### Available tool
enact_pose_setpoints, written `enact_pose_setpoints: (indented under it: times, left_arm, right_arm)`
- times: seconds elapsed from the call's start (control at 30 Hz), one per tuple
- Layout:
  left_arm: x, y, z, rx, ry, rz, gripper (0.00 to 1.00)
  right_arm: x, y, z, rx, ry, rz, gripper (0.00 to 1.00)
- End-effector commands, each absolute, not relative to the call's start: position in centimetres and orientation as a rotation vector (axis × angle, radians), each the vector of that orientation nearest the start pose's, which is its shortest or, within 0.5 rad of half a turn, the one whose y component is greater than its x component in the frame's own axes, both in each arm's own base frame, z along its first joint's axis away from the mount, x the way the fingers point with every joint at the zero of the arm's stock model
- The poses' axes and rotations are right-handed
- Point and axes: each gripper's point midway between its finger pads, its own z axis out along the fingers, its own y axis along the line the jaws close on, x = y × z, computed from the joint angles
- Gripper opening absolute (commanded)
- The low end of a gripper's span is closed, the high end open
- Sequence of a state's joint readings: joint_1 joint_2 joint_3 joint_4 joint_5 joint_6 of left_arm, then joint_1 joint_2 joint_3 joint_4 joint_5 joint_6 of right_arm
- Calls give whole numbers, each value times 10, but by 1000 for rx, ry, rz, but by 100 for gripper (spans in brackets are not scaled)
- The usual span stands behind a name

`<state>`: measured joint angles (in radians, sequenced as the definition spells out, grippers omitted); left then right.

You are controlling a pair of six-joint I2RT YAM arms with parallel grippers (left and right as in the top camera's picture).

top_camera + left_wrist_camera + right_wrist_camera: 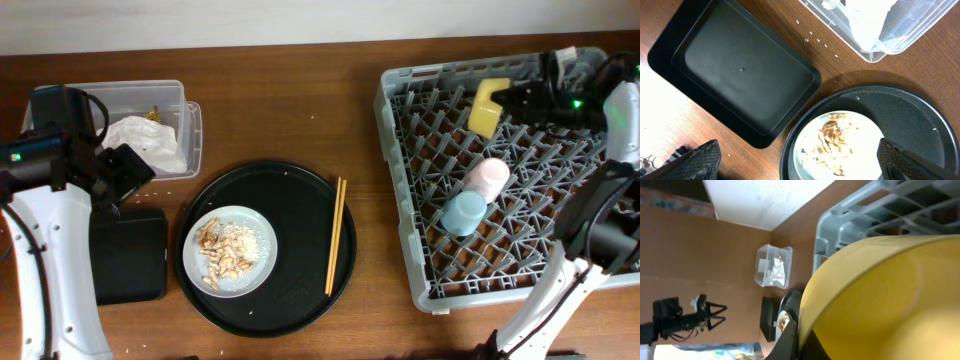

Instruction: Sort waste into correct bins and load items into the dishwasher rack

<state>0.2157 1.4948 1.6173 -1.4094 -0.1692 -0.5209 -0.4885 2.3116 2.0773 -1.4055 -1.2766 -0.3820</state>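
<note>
My right gripper (512, 100) is shut on the rim of the yellow bowl (486, 107), held on edge over the far part of the grey dishwasher rack (420, 270). The bowl fills the lower right of the right wrist view (890, 295). The pink bowl (486, 177) and blue bowl (464, 212) lie in the rack. My left gripper (125, 170) is open and empty (801, 162), above the table between the flat black tray (740, 70) and the grey plate (255, 235) of food scraps (220, 252). The chopsticks (336, 235) lie on the round tray. The napkin (150, 140) and the wrapper (155, 113) are in the clear box (192, 130).
The plate and chopsticks sit on a large round black tray (290, 195) at the table's middle. A few white crumbs (812, 36) lie on the wood between the clear box and the flat black tray (130, 255). The rack fills the right side.
</note>
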Motion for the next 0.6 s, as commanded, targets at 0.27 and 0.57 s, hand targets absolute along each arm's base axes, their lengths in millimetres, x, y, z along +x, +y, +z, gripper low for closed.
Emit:
enact_pose_setpoints:
  times: [0.27,0.57]
  left_arm:
    - [289,96,235,-1070,2608,186,99]
    - [289,96,235,-1070,2608,186,99]
  right_arm:
    - [450,-83,156,318,2393,1433,21]
    - [421,-137,191,643,2572,1048,29]
